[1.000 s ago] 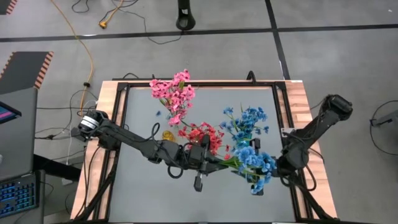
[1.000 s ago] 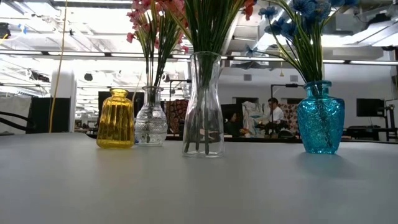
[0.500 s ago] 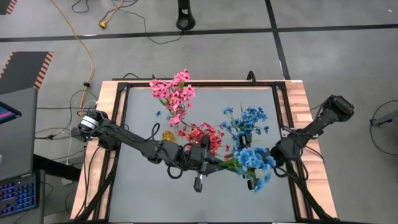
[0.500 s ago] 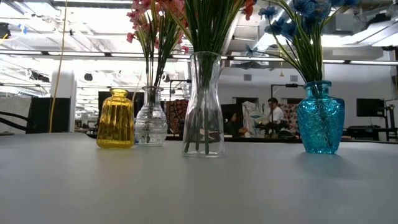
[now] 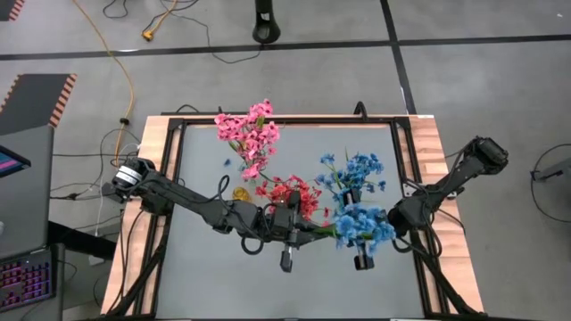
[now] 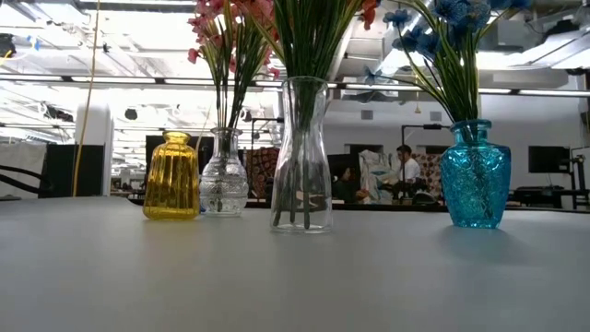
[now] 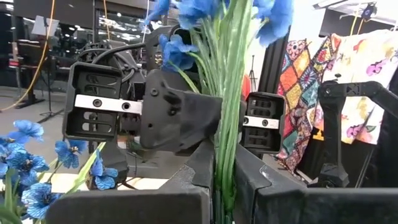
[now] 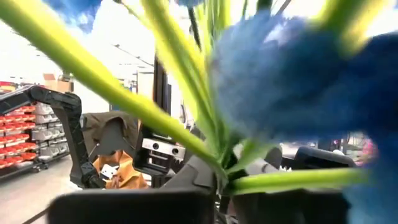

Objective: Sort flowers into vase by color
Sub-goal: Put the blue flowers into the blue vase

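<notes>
Left gripper (image 5: 308, 230) mid-table, above tabletop, clamped on green stems of blue spray (image 5: 361, 226); stems pinched between its fingers (image 7: 193, 190). Right gripper (image 5: 361, 260) just right of it, at spray's blossom end; fingers' spread cannot tell. 4 vases stand far: yellow (image 6: 171, 175), small clear (image 6: 224, 172) with pink flowers (image 5: 249, 135), tall clear (image 6: 302, 155) with red (image 5: 291, 192), blue vase (image 6: 475, 173) with blue flowers (image 5: 355, 171).

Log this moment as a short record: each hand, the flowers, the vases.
left hand: shut on the green stems of a blue-blossomed flower spray
right hand: facing it, at the same spray
small clear glass vase: pink flowers
tall clear glass vase: coral-red flowers
turquoise glass vase: blue flowers
yellow ribbed glass vase: empty
</notes>
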You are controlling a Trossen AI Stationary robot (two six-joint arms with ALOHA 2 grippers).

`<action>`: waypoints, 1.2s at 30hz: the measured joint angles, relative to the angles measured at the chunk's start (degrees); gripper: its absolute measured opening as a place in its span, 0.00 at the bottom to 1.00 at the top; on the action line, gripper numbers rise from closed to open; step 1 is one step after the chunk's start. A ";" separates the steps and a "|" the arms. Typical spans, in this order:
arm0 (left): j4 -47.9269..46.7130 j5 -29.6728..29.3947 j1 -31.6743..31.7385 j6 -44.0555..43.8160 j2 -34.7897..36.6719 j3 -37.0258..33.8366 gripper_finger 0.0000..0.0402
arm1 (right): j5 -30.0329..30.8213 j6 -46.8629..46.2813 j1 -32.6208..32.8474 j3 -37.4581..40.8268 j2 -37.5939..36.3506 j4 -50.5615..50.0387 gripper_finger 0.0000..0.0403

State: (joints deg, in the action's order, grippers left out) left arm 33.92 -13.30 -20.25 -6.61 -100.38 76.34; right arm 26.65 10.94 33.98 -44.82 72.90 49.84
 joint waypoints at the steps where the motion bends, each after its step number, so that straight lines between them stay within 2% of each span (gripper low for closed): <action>1: -0.11 -0.02 0.02 0.12 0.00 0.00 0.03 | 0.00 0.01 0.00 0.00 -0.01 0.00 0.12; 5: -0.25 0.10 0.07 1.75 0.00 0.00 0.07 | 0.00 -0.02 0.00 0.00 0.00 -0.04 0.08; 9: -0.29 0.68 0.07 4.91 0.00 -0.02 0.18 | 0.16 -2.84 0.23 0.00 -0.28 -0.28 0.08; 13: -0.31 2.58 -0.20 6.51 0.00 -0.02 0.28 | 0.73 -3.45 2.45 0.00 -3.86 -5.29 0.09; 15: -0.29 2.60 -0.52 6.51 0.00 -0.02 0.32 | 2.86 -3.45 4.63 -0.01 -6.80 -9.04 0.09; 21: -1.31 2.60 -0.76 7.40 0.00 -0.02 0.36 | 19.21 -3.95 15.29 -0.07 -16.49 -22.89 0.09; 26: -1.47 2.58 -0.74 6.81 0.00 -0.04 0.35 | 31.45 -5.07 25.53 -0.07 -21.80 -28.23 0.09; 29: -1.54 2.58 -0.77 6.78 0.00 -0.04 0.35 | 40.50 -5.02 31.56 -0.07 -23.92 -30.56 0.09; 34: -1.53 2.57 -0.83 6.71 0.00 -0.04 0.35 | 59.77 -4.28 39.86 -0.07 -24.65 -33.38 0.09; 36: -1.52 2.55 -0.83 6.68 0.00 -0.04 0.35 | 63.10 -4.34 41.88 -0.05 -24.61 -35.37 0.09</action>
State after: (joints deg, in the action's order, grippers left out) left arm 32.40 -10.74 -21.08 0.07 -100.38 76.29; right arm 89.76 6.60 75.85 -44.87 48.30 14.47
